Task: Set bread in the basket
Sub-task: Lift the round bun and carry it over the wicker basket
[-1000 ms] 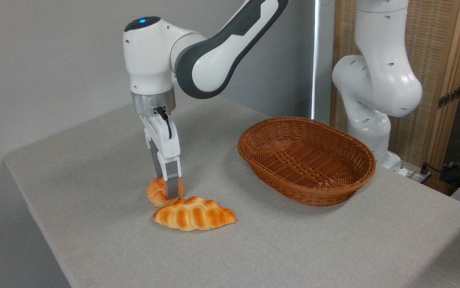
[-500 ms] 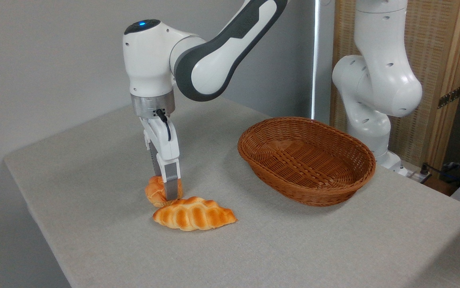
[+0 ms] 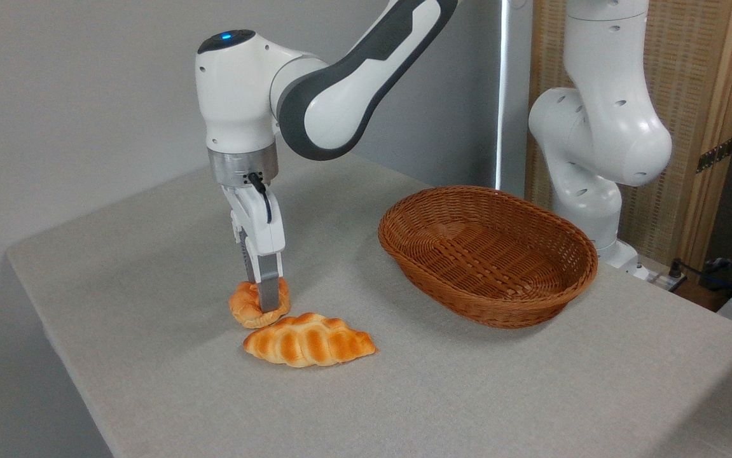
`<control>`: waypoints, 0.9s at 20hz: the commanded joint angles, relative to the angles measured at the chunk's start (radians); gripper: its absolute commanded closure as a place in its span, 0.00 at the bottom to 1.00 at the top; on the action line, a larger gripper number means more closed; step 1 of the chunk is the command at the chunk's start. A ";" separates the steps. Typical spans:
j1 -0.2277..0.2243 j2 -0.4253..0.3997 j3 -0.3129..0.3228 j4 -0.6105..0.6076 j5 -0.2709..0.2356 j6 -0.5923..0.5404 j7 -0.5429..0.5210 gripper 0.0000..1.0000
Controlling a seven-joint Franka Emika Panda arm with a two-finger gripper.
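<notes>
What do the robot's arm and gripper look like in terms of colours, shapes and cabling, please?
The arm has glossy white rounded shells with dark grey joint sections and a blue light on a dark cap. A silver metal ring sits at the wrist, with a short black cable below. The gripper is white, narrow, ending in grey fingers.

Golden-orange bread, brown woven basket, browned braided loaf, grey table.

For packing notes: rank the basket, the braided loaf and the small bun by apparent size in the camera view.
1. Basket, by far the largest.
2. Braided loaf, clearly longer than the bun.
3. Small bun, smallest; the tool hides part of it, but the ranking seems safe.
</notes>
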 commanded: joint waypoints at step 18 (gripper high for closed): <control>-0.030 -0.636 0.130 -0.221 -0.075 -0.744 0.205 0.40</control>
